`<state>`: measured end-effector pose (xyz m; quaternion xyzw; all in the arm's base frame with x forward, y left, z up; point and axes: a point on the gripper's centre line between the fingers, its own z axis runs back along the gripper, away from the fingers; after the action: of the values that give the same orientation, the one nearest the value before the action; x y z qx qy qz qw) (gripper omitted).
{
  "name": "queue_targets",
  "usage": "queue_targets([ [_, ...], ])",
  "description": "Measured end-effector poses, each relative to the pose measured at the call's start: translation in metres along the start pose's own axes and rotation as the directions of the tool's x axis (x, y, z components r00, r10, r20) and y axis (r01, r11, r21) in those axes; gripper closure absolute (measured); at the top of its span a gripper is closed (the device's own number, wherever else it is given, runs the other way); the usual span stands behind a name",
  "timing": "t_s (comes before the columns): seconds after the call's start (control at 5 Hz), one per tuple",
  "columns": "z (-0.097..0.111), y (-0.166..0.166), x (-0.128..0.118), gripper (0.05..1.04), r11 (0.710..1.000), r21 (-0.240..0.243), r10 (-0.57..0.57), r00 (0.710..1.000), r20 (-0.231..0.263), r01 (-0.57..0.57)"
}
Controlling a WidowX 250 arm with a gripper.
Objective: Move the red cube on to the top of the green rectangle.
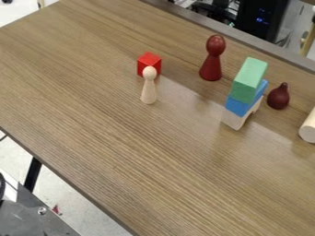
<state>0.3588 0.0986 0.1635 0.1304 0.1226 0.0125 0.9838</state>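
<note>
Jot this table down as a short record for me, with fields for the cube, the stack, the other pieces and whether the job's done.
cube: red cube, on the table, partly hidden by a pale peg figure
stack, top to bottom: green block, blue block, pale notched block
dark red pieces: peg figure and small bulb shape, both upright
right edge: pale cylinder, cut off by the view
job: not done, cube not on the green block

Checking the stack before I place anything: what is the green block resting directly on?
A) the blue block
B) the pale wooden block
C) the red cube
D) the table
A: the green block sits on the blue block, which tops the pale wooden block.
</note>
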Motion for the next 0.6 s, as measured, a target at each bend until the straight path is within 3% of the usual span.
queue_targets([
  [0.2,-0.015,-0.005,0.004,0.083,1.0,-0.005,-0.018,0.999,-0.042,0.018],
  [0.6,-0.05,-0.038,0.015,0.083,0.974,0.121,-0.195,0.981,0.025,0.19],
])
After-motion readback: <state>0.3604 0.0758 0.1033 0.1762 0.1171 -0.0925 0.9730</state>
